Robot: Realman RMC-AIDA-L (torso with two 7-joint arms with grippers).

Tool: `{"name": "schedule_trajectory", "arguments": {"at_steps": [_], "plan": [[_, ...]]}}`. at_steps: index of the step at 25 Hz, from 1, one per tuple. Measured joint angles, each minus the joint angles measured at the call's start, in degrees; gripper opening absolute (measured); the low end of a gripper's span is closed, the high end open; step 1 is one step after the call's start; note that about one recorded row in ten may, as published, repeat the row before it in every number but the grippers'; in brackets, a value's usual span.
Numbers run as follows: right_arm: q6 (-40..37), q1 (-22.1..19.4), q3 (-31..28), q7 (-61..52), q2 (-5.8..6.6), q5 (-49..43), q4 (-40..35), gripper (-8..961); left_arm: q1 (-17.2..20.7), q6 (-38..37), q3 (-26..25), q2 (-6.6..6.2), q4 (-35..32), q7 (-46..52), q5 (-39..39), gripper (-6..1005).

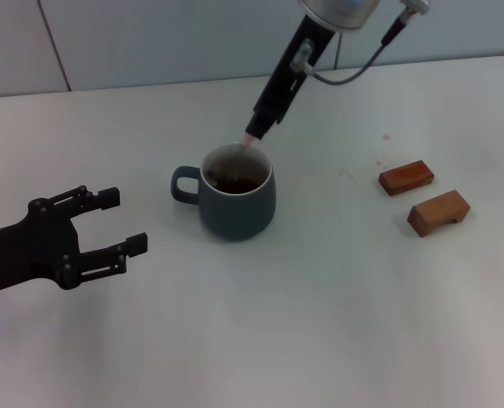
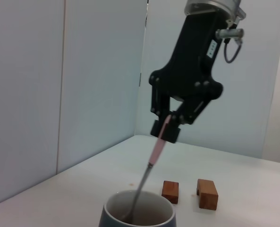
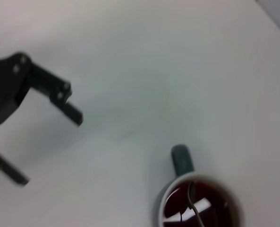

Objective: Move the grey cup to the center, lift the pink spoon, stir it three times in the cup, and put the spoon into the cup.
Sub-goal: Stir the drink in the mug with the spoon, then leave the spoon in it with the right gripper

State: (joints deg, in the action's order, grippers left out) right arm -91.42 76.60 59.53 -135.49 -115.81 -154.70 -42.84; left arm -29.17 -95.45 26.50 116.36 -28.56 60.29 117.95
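Note:
The grey cup (image 1: 237,201) stands near the middle of the table, handle toward my left side, with brown liquid inside. It also shows in the left wrist view (image 2: 137,214) and the right wrist view (image 3: 201,203). My right gripper (image 1: 260,127) hangs above the cup's far rim, shut on the pink spoon (image 1: 246,142). The spoon (image 2: 151,175) slants down with its metal end inside the cup (image 3: 192,201). My left gripper (image 1: 120,223) is open and empty, left of the cup and apart from it.
Two brown wooden blocks (image 1: 405,177) (image 1: 438,212) lie on the table to the right of the cup. They also show in the left wrist view (image 2: 170,191) (image 2: 207,193). A pale wall runs along the table's far edge.

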Motion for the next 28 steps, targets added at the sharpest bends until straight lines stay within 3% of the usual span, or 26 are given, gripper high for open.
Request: {"name": "schedule_trajectory", "arguments": {"at_steps": [7, 12, 16, 19, 28], "plan": [[-0.1, 0.0, 0.5, -1.7, 0.28, -4.3, 0.2, 213, -0.1, 0.0, 0.1, 0.0, -0.1, 0.0, 0.0, 815], [-2.7, 0.5, 0.1, 0.8, -0.41, -2.3, 0.2, 218, -0.2, 0.0, 0.1, -0.02, -0.2, 0.0, 0.0, 815], [-0.3, 0.0, -0.1, 0.2, -0.1, 1.3, -0.2, 222, -0.3, -0.1, 0.0, -0.15, -0.2, 0.1, 0.0, 815], [1.3, 0.0, 0.2, -1.6, 0.08, -0.9, 0.1, 225, -0.4, -0.1, 0.0, -0.21, -0.3, 0.1, 0.0, 815], [0.0, 0.3, 0.6, -1.9, -0.66, -3.2, 0.8, 235, -0.6, 0.0, 0.1, -0.05, -0.3, 0.0, 0.0, 815]]}}
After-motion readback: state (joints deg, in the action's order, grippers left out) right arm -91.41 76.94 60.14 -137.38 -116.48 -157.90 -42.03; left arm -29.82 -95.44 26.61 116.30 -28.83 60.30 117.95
